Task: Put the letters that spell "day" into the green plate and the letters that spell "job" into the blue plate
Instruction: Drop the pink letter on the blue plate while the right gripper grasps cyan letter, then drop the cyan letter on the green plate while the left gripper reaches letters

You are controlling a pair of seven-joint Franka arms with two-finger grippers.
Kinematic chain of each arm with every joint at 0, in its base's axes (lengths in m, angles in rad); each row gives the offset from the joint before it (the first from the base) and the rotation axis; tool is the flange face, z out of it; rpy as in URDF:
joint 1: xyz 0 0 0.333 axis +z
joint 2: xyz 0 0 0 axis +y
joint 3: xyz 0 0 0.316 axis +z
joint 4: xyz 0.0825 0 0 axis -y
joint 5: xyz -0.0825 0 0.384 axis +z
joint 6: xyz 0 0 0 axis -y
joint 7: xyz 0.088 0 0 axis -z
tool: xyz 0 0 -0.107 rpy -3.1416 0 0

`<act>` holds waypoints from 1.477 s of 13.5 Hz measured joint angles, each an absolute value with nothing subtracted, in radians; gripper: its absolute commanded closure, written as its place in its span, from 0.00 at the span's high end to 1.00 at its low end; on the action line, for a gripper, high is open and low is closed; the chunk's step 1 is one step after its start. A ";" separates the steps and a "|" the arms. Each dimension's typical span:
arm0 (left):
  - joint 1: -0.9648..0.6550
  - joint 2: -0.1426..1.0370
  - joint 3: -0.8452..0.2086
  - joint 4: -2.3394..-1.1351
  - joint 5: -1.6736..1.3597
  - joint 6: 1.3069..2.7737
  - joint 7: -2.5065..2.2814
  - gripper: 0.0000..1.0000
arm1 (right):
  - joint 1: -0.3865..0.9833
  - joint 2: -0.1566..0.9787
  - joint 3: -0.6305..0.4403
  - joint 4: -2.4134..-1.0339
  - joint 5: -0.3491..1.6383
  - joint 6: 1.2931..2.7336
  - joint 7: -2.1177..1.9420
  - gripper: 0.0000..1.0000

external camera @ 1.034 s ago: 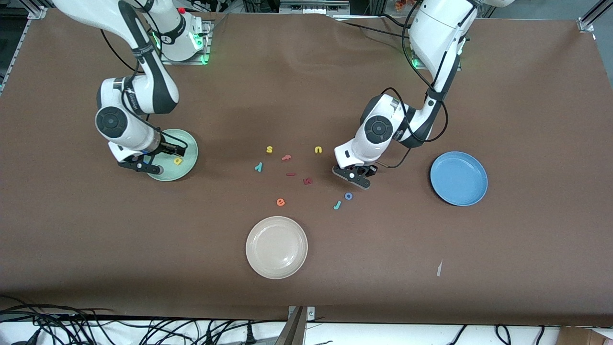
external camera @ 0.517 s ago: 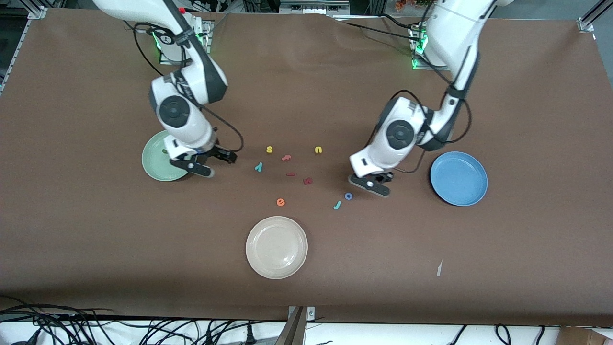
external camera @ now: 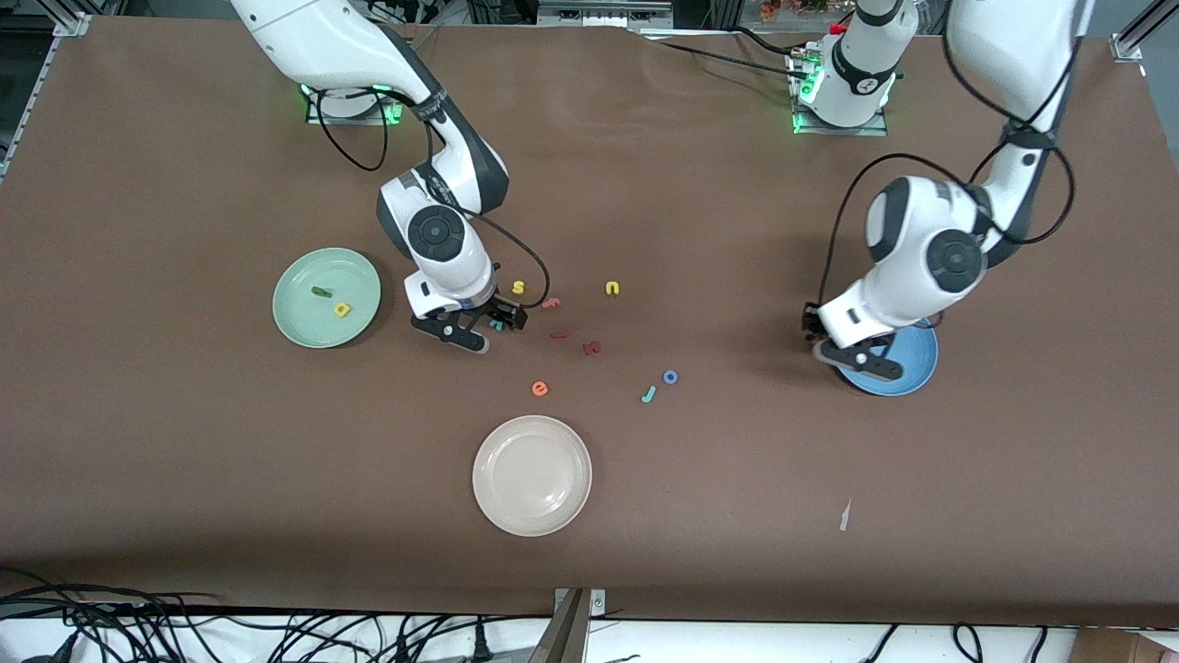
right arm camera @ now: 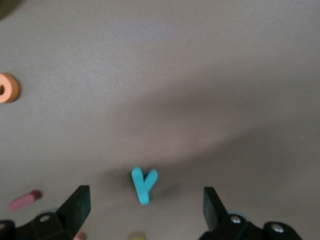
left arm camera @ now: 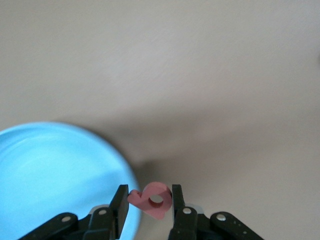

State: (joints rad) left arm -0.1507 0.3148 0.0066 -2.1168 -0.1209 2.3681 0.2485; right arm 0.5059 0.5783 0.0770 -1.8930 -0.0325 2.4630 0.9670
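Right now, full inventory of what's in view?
green plate: 1, mint, toward right arm's end
"d", "a": 2, dark green, yellow, in green plate
"y": 1, light blue, under right gripper
"j", "o": 2, teal, blue, mid-table
"s", "u": 2, yellow, mid-table
"e": 1, orange, mid-table
reddish letters: 3, mid-table
cream plate: 1, nearest camera
blue plate: 1, toward left arm's end
"b": 1, pink, held
left gripper: shut on "b", over blue plate's rim
right gripper: open, over "y"

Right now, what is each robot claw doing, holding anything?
Left gripper: closed on the pink-red "b", at the blue plate's edge.
Right gripper: open, empty, over the light-blue "y".
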 measured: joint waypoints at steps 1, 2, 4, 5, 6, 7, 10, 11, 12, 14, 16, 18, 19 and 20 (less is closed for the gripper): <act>-0.120 0.298 0.007 -2.142 -0.121 2.368 0.287 0.30 | 0.506 0.592 0.077 -1.893 -0.033 2.483 0.967 0.99; -0.098 0.287 0.007 -2.158 -0.121 2.368 0.315 0.36 | 0.507 0.605 0.077 -1.893 -0.033 2.501 0.967 0.99; -0.085 0.283 0.005 -2.169 -0.121 2.369 0.332 0.57 | 0.510 0.626 0.077 -1.893 -0.033 2.530 0.967 0.55; -0.086 0.283 0.001 -2.170 -0.121 2.369 0.333 0.58 | 0.511 0.632 0.077 -1.892 -0.033 2.536 0.967 0.29; -0.087 0.283 -0.003 -2.170 -0.121 2.370 0.333 0.63 | 0.512 0.633 0.077 -1.892 -0.033 2.537 0.967 0.17; -0.088 0.283 -0.004 -2.170 -0.121 2.370 0.333 0.65 | 0.512 0.631 0.077 -1.888 -0.033 2.537 0.967 0.05; -0.088 0.283 -0.004 -2.170 -0.121 2.373 0.333 0.62 | 0.513 0.629 0.077 -1.878 -0.033 2.536 0.965 0.00; -0.089 0.283 -0.005 -2.169 -0.121 2.373 0.334 0.61 | 0.513 0.625 0.076 -1.877 -0.033 2.534 0.964 0.00; -0.092 0.283 -0.011 -2.168 -0.121 2.376 0.334 0.60 | 0.513 0.621 0.075 -1.876 -0.033 2.530 0.961 0.00; -0.112 0.293 -0.054 -2.152 -0.127 2.407 0.325 0.60 | 0.513 0.613 0.065 -1.870 -0.033 2.508 0.937 0.00; -0.185 0.322 -0.083 -2.123 -0.190 2.469 0.304 0.59 | 0.512 0.587 0.032 -1.859 -0.033 2.460 0.890 0.00; -0.272 0.362 -0.090 -2.080 -0.276 2.514 0.296 0.59 | 0.511 0.540 -0.023 -1.851 -0.033 2.373 0.799 0.00; -0.311 0.387 -0.091 -2.045 -0.304 2.520 0.293 0.58 | 0.509 0.514 -0.057 -1.851 -0.033 2.328 0.746 0.00; -0.345 0.417 -0.090 -2.003 -0.316 2.522 0.291 0.57 | 0.508 0.493 -0.092 -1.851 -0.033 2.295 0.690 0.00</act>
